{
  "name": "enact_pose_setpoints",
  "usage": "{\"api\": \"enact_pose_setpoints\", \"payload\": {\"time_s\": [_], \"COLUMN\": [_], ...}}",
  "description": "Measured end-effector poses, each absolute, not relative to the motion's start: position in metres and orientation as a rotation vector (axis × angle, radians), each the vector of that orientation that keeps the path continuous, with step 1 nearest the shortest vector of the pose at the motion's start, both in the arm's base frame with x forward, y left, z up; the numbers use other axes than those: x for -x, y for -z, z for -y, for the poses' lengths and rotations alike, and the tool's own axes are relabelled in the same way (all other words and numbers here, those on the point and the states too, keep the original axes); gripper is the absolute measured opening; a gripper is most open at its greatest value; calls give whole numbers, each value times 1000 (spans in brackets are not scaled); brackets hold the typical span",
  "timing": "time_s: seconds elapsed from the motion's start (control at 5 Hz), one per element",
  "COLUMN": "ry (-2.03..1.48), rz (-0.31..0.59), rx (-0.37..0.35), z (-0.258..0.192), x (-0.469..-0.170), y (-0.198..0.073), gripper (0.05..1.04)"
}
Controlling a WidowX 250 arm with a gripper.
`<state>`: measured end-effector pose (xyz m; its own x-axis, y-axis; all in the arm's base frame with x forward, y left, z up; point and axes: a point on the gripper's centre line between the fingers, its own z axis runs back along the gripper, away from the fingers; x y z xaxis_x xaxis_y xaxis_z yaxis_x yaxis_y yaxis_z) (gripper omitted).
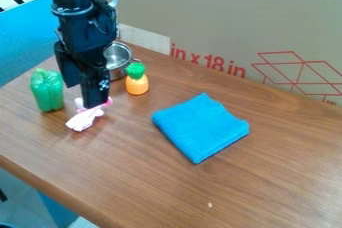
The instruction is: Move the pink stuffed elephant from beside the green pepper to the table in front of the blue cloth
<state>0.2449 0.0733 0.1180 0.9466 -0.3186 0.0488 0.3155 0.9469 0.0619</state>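
Observation:
The black gripper (pixel 88 103) hangs down at the left of the camera view, directly over a small pink and white soft item (pixel 84 119) on the wooden table (pixel 280 172). Its lower end hides part of that item, and whether the two touch is unclear. Left of the gripper stands a green bell pepper (pixel 47 91), upright. To the right, an orange toy with a green top (pixel 137 80) stands beside a metal pot (pixel 117 58), which the arm partly covers. A folded blue cloth (pixel 201 127) lies flat near the middle of the table.
A cardboard panel (pixel 220 27) with red print runs along the table's back edge. At the far left is a blue surface (pixel 25 42). The table's front edge slants across the lower left, and a tiny pale crumb (pixel 210 205) lies near the bottom.

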Motion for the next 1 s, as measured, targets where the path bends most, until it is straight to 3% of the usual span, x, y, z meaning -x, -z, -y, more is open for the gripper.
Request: {"api": "enact_pose_setpoints", "payload": {"time_s": [0.2,0.4,0.6,0.8,1.0], "ry": [326,302,248,181,144], "rz": [31,-11,20,10,-55], "rx": [-39,-18,-34,-110,-148], "z": [-72,-88,-109,-126,-134], "x": [-244,-261,-269,-269,-262], "y": [-111,-102,-97,-79,-65], "gripper": [1001,1001,1001,1001,1001]}}
